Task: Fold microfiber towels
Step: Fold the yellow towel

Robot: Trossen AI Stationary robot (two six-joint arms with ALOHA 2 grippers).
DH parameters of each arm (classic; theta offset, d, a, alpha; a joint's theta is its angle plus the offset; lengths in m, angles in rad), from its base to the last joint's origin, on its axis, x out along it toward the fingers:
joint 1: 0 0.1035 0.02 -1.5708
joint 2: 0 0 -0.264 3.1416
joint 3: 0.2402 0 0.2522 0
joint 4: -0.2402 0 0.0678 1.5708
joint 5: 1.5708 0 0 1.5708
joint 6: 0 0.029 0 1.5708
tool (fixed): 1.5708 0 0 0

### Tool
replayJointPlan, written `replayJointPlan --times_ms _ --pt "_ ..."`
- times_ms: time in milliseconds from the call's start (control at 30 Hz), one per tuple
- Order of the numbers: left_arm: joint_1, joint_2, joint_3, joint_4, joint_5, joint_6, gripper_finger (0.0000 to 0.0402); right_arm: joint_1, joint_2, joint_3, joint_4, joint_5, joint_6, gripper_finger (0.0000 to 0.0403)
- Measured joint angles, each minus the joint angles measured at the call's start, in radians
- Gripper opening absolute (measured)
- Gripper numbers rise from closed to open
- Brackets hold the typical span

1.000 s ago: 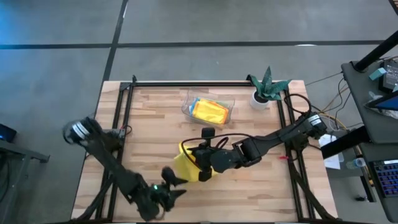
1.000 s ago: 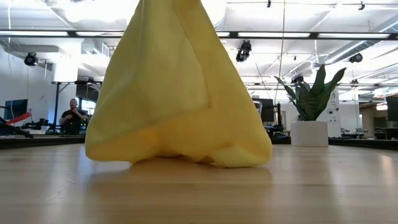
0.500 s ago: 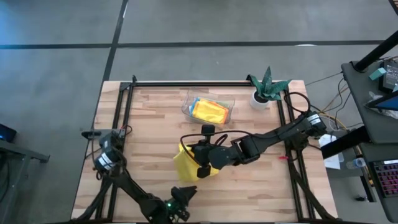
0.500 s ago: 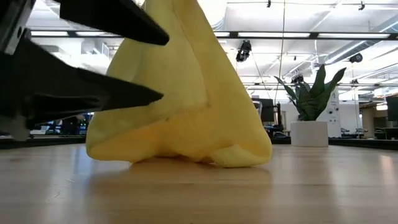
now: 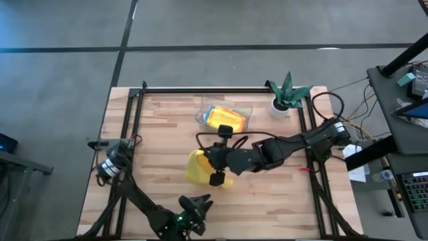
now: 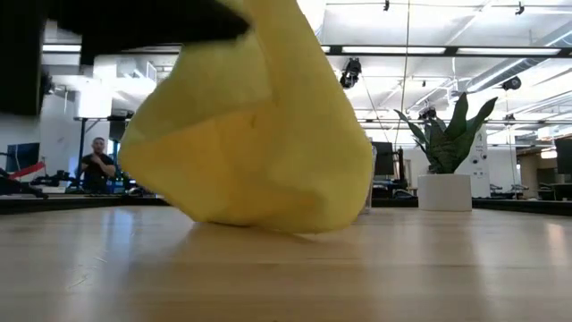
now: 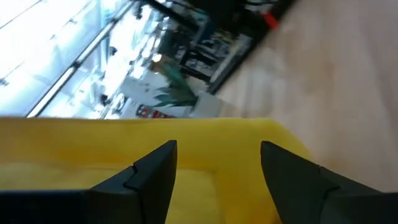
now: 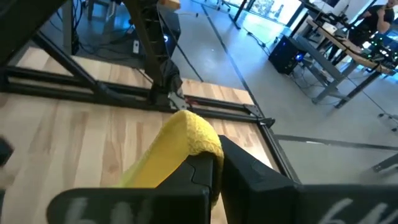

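One bright yellow towel (image 5: pixel 199 167) hangs bunched from the right gripper (image 5: pixel 215 165), clenched on its upper edge near the middle of the worktop (image 5: pixel 167 127), with its lower folds resting on the wood and its long axis roughly upright; more folded towels, yellow with a strip of orange showing, lie in the one clear tray (image 5: pixel 225 114) towards the far edge. The left gripper (image 5: pixel 195 209) sits at the near edge with its fingers spread apart, pointing at the yellow towel and holding nothing. One potted plant (image 5: pixel 286 94) stands at the far right corner; no writing can be read.
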Motion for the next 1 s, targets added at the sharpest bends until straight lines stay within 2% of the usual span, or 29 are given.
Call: replayJointPlan --times_ms 167,300,400,433,500,600,700,767,900,1000 --pt "-0.016 -0.05 -0.002 -0.023 -0.072 0.0 0.0215 0.0 0.0 0.073 -0.05 0.0 0.009 0.0008" --pt "-0.027 -0.077 -0.005 -0.032 -0.087 -0.004 0.0215 -0.001 0.002 0.112 -0.065 0.0 0.008 0.0008" --pt "-0.039 -0.114 -0.03 -0.034 -0.083 -0.09 0.0215 -0.003 0.002 0.128 -0.079 0.0 0.008 0.0008" --pt "-0.042 -0.139 -0.046 -0.041 -0.063 -0.139 0.0215 -0.003 0.002 0.132 -0.082 0.0 0.009 0.0008" --pt "-0.045 -0.217 -0.081 -0.079 0.043 -0.291 0.0215 -0.003 0.002 0.135 -0.092 0.0 0.009 0.0008" --pt "-0.032 -0.356 -0.151 -0.27 0.248 -0.593 0.0215 -0.005 0.002 0.135 -0.102 0.001 0.01 0.0008" --pt "-0.017 -0.426 -0.23 -0.434 0.334 -0.782 0.0215 -0.005 0.003 0.135 -0.101 0.001 0.01 0.0008" --pt "-0.02 -0.434 -0.262 -0.407 0.346 -0.758 0.0215 -0.006 0.003 0.135 -0.1 0.003 0.009 0.0008" --pt "-0.038 -0.393 -0.274 -0.296 0.338 -0.531 0.0215 -0.022 0.003 0.136 -0.095 0.002 0.008 0.0008" --pt "-0.035 -0.322 -0.251 -0.273 0.255 -0.432 0.0215 -0.046 0.003 0.137 -0.094 0.003 0.02 0.0008"
